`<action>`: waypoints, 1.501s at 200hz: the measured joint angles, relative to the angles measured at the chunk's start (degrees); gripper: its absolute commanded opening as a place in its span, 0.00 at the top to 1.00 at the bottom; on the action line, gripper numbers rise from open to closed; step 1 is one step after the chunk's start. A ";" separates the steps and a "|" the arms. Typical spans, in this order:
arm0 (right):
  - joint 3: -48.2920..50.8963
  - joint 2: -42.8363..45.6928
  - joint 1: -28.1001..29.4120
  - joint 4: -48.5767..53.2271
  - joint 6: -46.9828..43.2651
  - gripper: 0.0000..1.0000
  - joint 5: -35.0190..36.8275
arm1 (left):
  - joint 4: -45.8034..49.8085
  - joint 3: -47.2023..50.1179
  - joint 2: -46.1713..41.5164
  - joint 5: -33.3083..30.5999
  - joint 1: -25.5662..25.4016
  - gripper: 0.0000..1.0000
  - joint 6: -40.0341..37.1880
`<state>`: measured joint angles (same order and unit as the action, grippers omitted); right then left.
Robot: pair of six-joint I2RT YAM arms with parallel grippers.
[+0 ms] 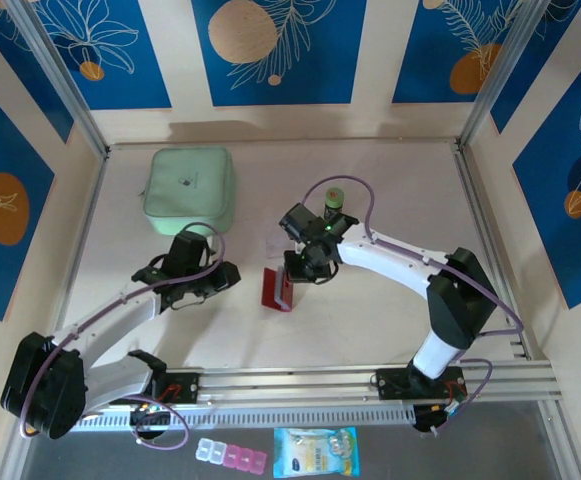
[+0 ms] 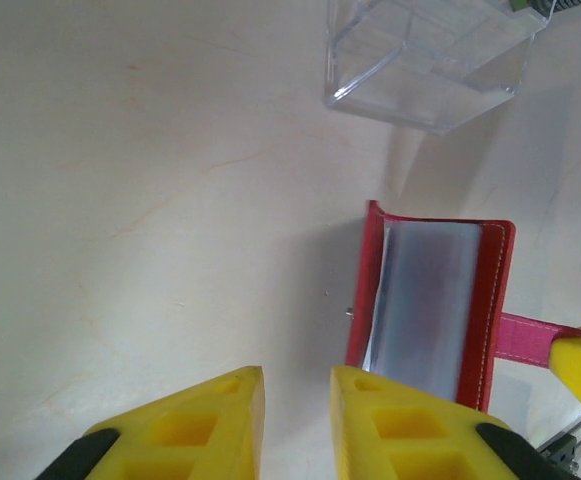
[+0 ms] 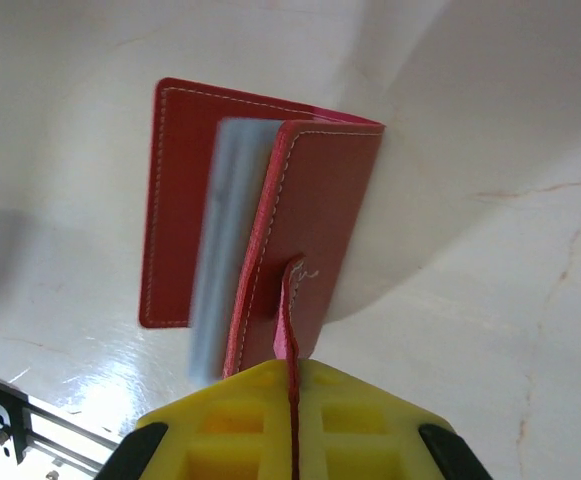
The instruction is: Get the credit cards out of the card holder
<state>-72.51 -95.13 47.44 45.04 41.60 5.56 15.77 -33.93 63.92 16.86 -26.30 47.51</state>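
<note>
Card holder (image 1: 277, 290) is held mid-frame above the pale, smooth worktop (image 1: 370, 330). It's a flat dark-red stitched rectangle, half open, with cloudy clear sleeves showing. Long axis runs roughly up-down in the top view. Right pincer (image 3: 292, 375) is clamped on its pink tab (image 2: 525, 335). Left pincer (image 2: 297, 420) is slightly apart, empty, near its left.

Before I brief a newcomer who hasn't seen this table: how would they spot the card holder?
Find the green pouch at the table's far left. Right of it and nearer, the right gripper pinches the card holder: the one dark-red, half-open wallet.
</note>
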 measured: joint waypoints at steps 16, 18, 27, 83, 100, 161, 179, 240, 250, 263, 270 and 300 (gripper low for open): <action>-1.53 -1.14 0.70 0.48 0.00 0.95 0.00 | 0.04 0.15 0.00 0.74 0.17 0.76 -0.33; -1.73 -1.25 0.79 0.57 -0.02 0.95 0.02 | 0.09 0.17 0.02 0.83 0.17 0.76 -0.33; -2.36 -1.62 1.14 0.94 -0.02 0.95 0.04 | 0.07 0.22 0.20 1.42 0.22 0.76 -0.57; -2.99 -1.60 1.62 3.52 -0.09 0.96 1.99 | -3.15 0.26 9.01 6.01 -1.05 0.83 -0.94; -2.01 -0.50 1.40 4.11 -0.24 0.96 3.04 | -4.39 0.17 11.56 6.25 -2.60 0.86 -0.74; 3.65 3.21 -0.85 5.81 -0.68 0.96 6.21 | -9.84 -0.46 18.14 6.75 -6.82 0.92 2.25; 5.03 3.45 -1.27 5.88 -0.74 0.96 7.02 | -10.80 -0.46 19.98 6.75 -7.96 0.93 3.26; 8.94 3.21 -1.95 5.46 -1.14 0.97 9.25 | -13.40 -0.46 22.34 6.69 -9.53 0.95 5.18; 9.16 2.82 -1.95 5.31 -1.16 0.97 9.60 | -13.42 -0.46 22.49 6.67 -9.62 0.95 5.20; 9.33 1.95 -1.99 5.18 -1.36 0.97 10.23 | -13.42 -0.46 22.51 6.69 -9.62 0.95 5.40; 9.33 1.36 -2.01 5.14 -1.55 0.97 10.62 | -13.42 -0.46 22.51 6.67 -9.62 0.95 5.57; 9.33 -1.14 -2.03 4.72 -2.36 0.97 12.15 | -13.35 -0.44 22.51 6.62 -9.75 0.95 5.62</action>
<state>-63.18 -96.27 45.41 49.76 39.24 17.72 2.42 -34.37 86.43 23.49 -36.05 53.12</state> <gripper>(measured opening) 0.075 0.055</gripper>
